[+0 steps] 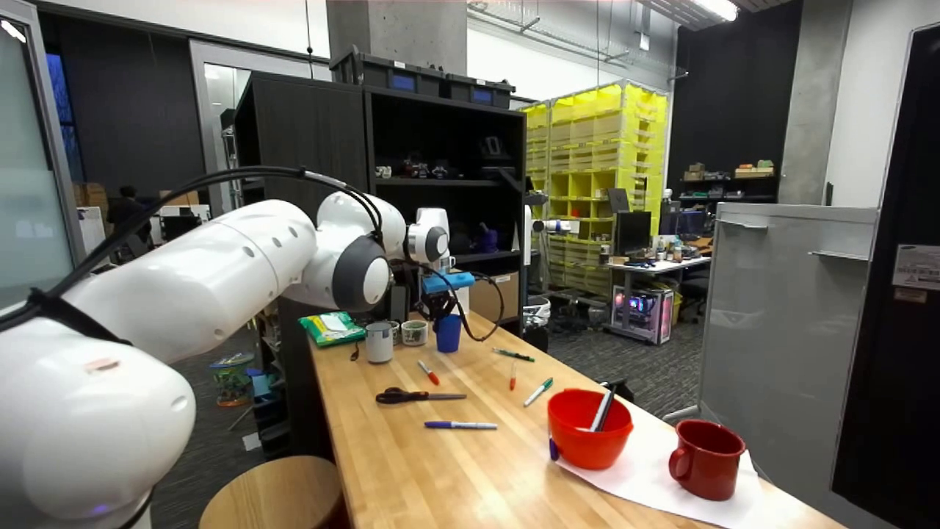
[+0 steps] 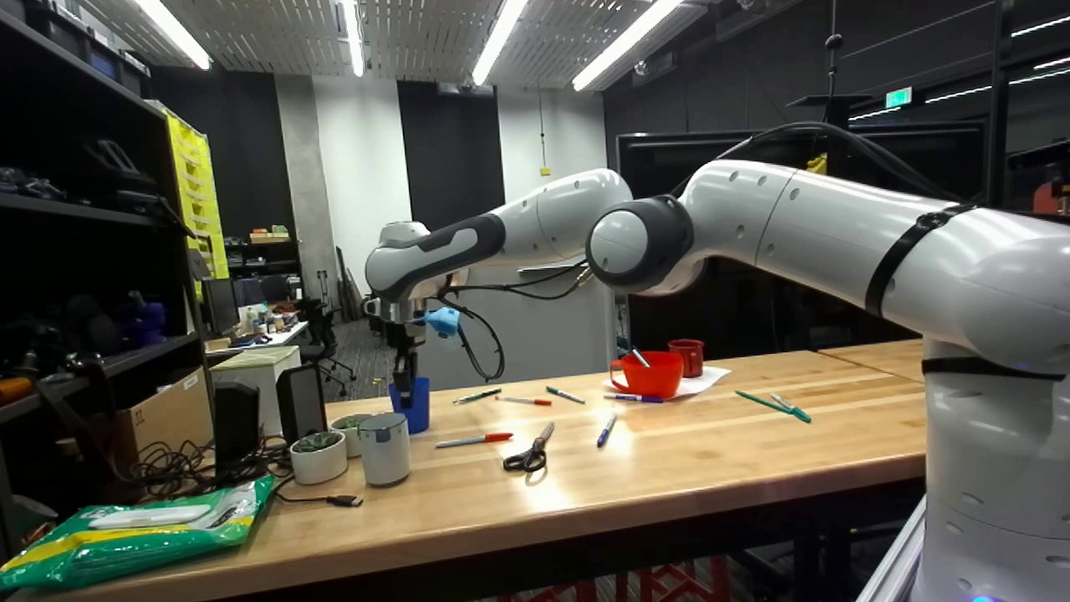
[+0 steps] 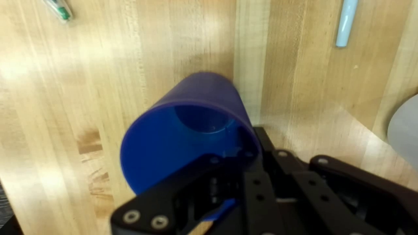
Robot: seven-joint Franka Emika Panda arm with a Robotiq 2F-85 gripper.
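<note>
Apparently, blue cup (image 3: 173, 140) in hand (image 3: 254, 147).

I make out green exit sign (image 2: 899, 97) against dark wall (image 2: 710, 109), two o'clock in exterior view; other print too small.

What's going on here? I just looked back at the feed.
The robot's pincer is closed over the wall of the blue cup, which looks upright and apparently stands on the table. A gray container and two planters stand close by. Scissors and loose pens lie farther off; what looks like another pen sticks out of the red bowl.
</note>
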